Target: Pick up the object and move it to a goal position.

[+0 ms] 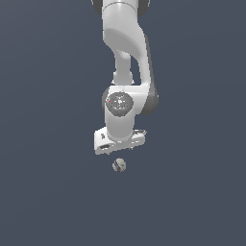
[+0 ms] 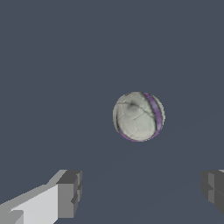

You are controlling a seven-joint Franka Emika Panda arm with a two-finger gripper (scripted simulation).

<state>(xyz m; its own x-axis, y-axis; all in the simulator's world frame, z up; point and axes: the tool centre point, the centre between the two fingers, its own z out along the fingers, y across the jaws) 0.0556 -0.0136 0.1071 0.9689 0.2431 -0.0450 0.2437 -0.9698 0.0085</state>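
The object is a small beige-grey ball point(image 1: 119, 166) with purple stripes, lying on the dark grey floor just below the white arm's hand in the exterior view. The wrist view shows the ball point(image 2: 138, 116) close up, ahead of the gap between the fingers and apart from both. My gripper point(image 2: 140, 192) is open, its two dark-tipped fingers point(image 2: 70, 193) spread wide with nothing between them. In the exterior view the hand point(image 1: 119, 140) hangs above the ball and its fingers are hidden.
A plain dark grey floor point(image 1: 48, 192) fills both views. No other objects, containers or edges show, and no goal marker is visible.
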